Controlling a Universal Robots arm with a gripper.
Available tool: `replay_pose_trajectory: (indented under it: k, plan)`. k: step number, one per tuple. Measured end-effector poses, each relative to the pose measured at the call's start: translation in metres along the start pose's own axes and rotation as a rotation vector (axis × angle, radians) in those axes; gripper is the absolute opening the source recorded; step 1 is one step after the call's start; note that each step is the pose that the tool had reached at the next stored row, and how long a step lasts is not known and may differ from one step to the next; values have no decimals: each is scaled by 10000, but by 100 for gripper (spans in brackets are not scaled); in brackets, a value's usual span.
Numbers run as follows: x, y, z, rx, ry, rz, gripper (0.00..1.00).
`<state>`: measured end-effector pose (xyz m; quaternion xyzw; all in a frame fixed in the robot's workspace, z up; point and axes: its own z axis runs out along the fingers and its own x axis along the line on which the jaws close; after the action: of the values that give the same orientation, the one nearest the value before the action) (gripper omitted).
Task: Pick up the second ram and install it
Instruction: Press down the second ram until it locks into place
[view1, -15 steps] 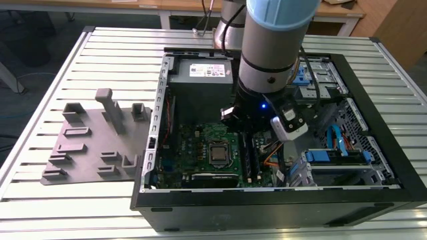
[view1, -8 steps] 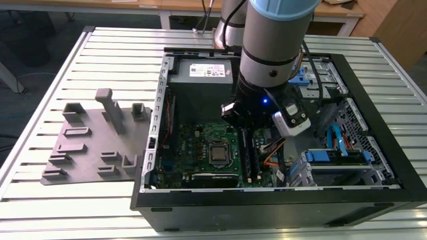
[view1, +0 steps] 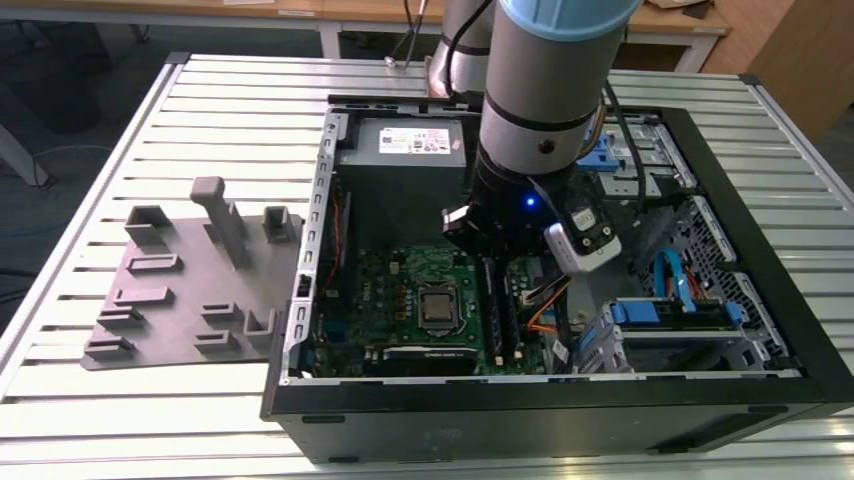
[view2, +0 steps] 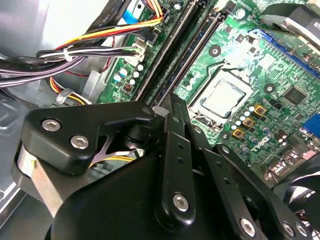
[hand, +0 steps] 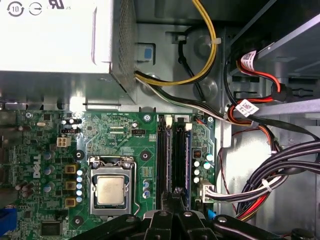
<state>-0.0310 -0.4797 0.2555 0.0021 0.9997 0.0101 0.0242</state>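
- One gripper (hand: 177, 194) low over the memory slots (hand: 172, 150); it is closed.
- One green board (hand: 125, 145), white-lettered.
- One labelled power supply (view1: 400, 165).

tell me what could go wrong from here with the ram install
1. The hand sits low over the memory slots; a slight tilt could leave the second ram seated unevenly.
2. The cable bundle runs beside the slots and might snag the arm.
3. The processor socket lies close, so sideways drift risks contact.
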Motion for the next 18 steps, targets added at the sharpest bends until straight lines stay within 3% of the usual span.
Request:
replay_pose_trajectory:
  k: [4, 10, 18]
  plan:
    - [2, 3, 58, -54, 0, 4, 7]
    - [4, 43, 167, -55, 2, 3, 7]
    - [10, 275, 307, -131, 0, 6, 7]
